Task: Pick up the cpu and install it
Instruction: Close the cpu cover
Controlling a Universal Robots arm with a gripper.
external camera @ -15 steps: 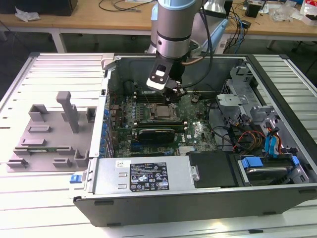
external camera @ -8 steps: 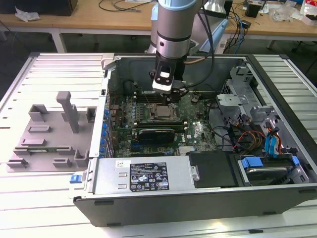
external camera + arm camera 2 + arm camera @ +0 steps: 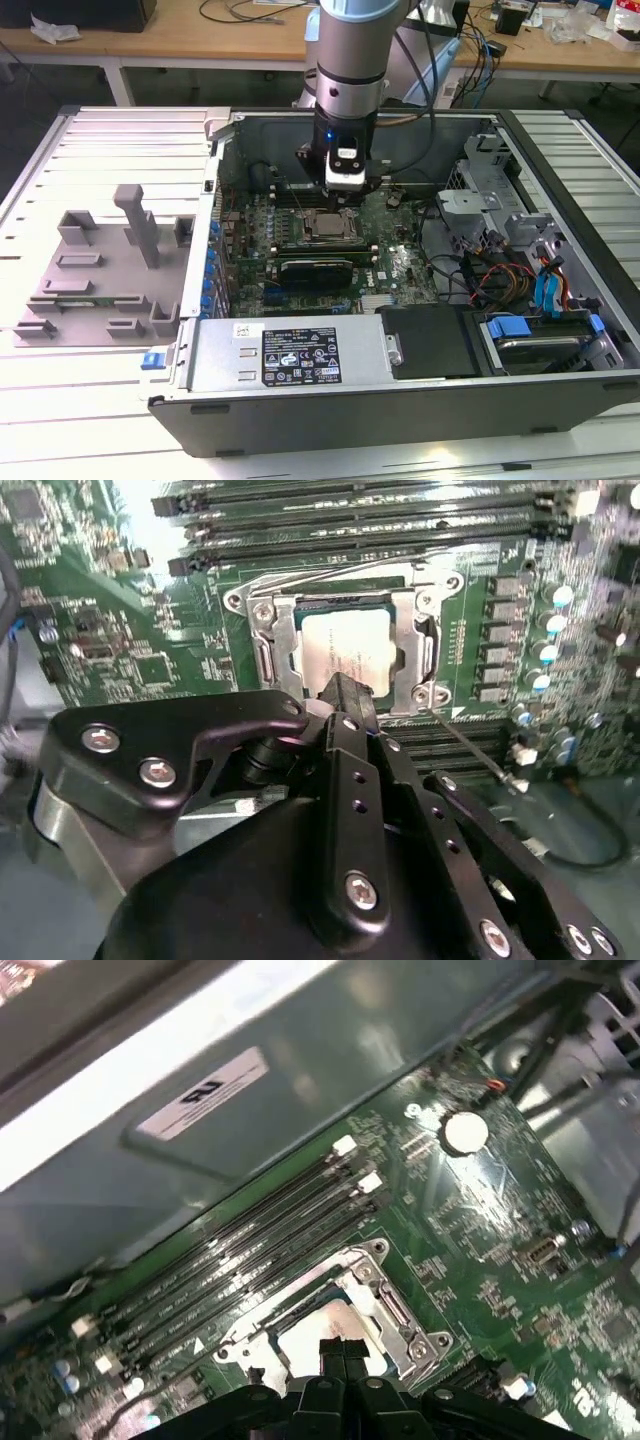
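Our jaws are drawn narrow, the two fingertips (image 3: 332, 1355) pressed side by side with nothing between them, poised just above the cpu (image 3: 345, 650). The cpu lies flat inside the socket frame (image 3: 425, 645), silvery top up, so we judge it already seated. The thin lever (image 3: 470, 745) juts out away from the frame, which we take as unlatched and the chip unclamped. Beside the socket run the memory slots (image 3: 250, 1250). The arm (image 3: 350, 70) hangs straight down into the open computer case (image 3: 400, 410). The case is laid on its side on the tabletop (image 3: 80, 430), so the motherboard (image 3: 400, 265) faces upward within reach.
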